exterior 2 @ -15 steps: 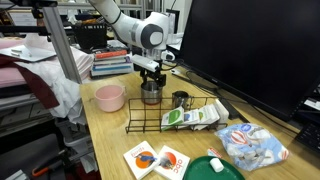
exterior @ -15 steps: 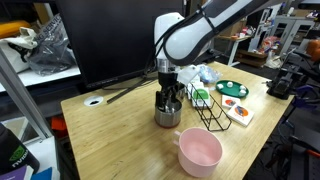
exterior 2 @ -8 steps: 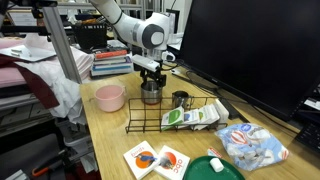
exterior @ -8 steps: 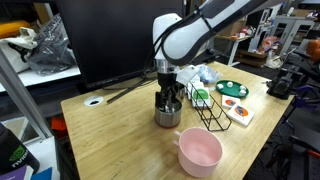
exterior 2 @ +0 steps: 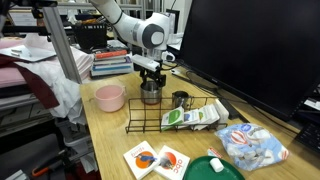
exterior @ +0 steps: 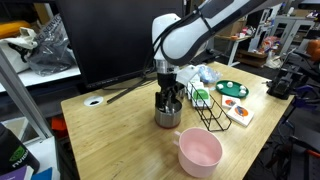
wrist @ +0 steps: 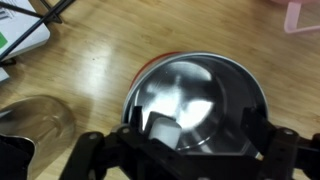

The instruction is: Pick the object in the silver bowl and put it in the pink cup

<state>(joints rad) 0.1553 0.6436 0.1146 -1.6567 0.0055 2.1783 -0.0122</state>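
Note:
The silver bowl (exterior: 167, 116) (exterior 2: 151, 96) stands mid-table. In the wrist view its shiny rim (wrist: 200, 60) takes up the middle of the frame. A small pale whitish object (wrist: 162, 130) lies inside, against the bowl's left wall. My gripper (exterior: 168, 103) (exterior 2: 151, 87) (wrist: 197, 120) reaches down into the bowl, open, with its fingers spread to the bowl's walls. The left finger is right beside the object and the right finger is far from it. The pink cup (exterior: 199, 150) (exterior 2: 110, 97) stands empty on the table near the bowl, and its edge shows in the wrist view (wrist: 305, 15).
A black wire rack (exterior: 205, 106) (exterior 2: 170, 115) lies just beside the bowl. A smaller metal cup (exterior 2: 181, 100) (wrist: 35, 120) stands close by. A green plate (exterior: 232, 89), picture cards (exterior 2: 155, 160) and a plastic bag (exterior 2: 250, 145) lie further off. A large dark monitor (exterior 2: 250, 50) stands behind.

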